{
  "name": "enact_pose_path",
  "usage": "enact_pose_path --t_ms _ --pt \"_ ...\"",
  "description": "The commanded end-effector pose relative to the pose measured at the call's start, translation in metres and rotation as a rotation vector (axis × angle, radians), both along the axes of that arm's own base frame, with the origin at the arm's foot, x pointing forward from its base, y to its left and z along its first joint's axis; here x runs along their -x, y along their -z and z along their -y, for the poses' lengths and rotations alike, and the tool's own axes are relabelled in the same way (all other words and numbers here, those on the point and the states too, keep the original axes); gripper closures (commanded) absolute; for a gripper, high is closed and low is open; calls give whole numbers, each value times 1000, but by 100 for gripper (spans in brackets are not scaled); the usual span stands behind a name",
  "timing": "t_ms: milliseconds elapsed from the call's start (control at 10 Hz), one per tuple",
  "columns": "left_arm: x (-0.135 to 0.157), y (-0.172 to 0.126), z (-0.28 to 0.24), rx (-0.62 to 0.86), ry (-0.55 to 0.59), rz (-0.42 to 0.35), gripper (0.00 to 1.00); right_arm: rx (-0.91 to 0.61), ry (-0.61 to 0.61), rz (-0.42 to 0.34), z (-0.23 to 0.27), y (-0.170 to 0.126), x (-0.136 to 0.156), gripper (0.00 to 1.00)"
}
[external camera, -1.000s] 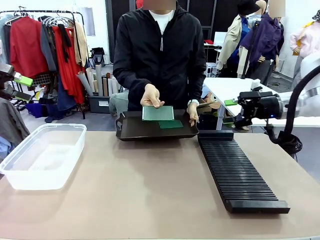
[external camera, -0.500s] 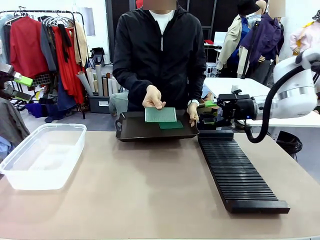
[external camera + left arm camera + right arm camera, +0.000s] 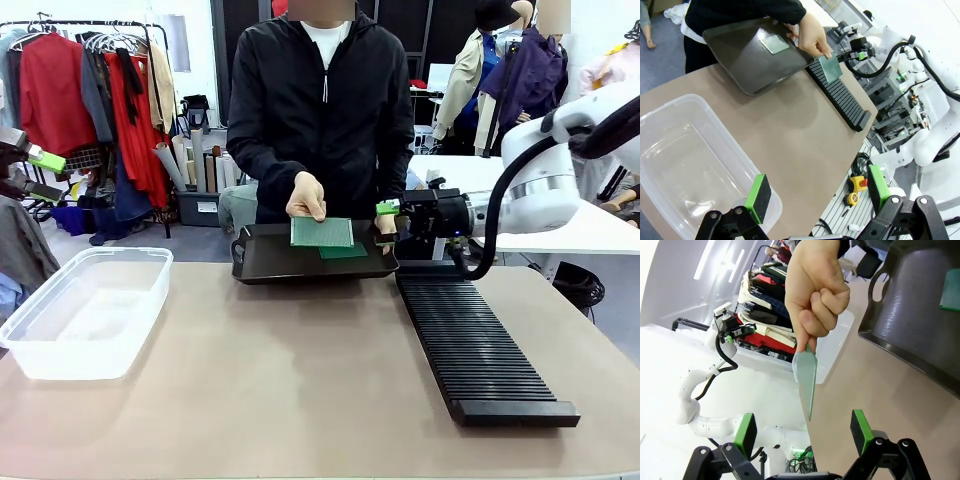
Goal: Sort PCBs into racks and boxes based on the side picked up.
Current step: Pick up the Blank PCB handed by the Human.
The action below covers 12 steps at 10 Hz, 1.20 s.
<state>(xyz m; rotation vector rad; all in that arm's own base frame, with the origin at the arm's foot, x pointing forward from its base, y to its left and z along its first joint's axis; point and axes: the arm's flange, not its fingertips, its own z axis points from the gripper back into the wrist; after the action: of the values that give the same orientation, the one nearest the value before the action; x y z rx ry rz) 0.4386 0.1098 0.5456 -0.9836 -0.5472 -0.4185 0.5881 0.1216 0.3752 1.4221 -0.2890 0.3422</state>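
Note:
The person's hand (image 3: 305, 197) holds one PCB (image 3: 322, 232) upright over the dark tray (image 3: 270, 262). A second PCB (image 3: 343, 251) lies flat in that tray. My right gripper (image 3: 386, 225) is open just right of the held board, beside the person's other hand. In the right wrist view the held PCB (image 3: 807, 380) hangs edge-on, its tip just above the gap of my open right gripper (image 3: 802, 432). My left gripper (image 3: 817, 195) is open and holds nothing, above the clear box (image 3: 690, 165). It stands at the far left (image 3: 35, 172).
The black slotted rack (image 3: 470, 340) runs along the table's right side from the tray toward me. The clear box (image 3: 85, 310) sits on the left. A clothes rail and another table stand behind the person.
My right arm has swung left, bringing its open gripper up beside the board the person holds. The person shifted that board slightly right. The left arm has not moved.

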Motion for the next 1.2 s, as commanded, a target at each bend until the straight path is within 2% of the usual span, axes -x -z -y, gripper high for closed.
enact_pose_path --t_ms 0,500,800,1000,1100 --pt "1 -1 0 7 2 2 0 -35 -16 -5 -18 6 -16 0" --pt "1 -1 0 7 2 2 0 -98 -21 -30 -57 20 -37 0" --pt "1 -1 0 7 2 2 0 -82 -17 -20 -71 18 -37 0" --pt "1 -1 0 7 2 2 0 -75 -21 -14 -71 20 -36 5" --pt "1 -1 0 7 2 2 0 -73 -15 -16 -70 20 -36 11"
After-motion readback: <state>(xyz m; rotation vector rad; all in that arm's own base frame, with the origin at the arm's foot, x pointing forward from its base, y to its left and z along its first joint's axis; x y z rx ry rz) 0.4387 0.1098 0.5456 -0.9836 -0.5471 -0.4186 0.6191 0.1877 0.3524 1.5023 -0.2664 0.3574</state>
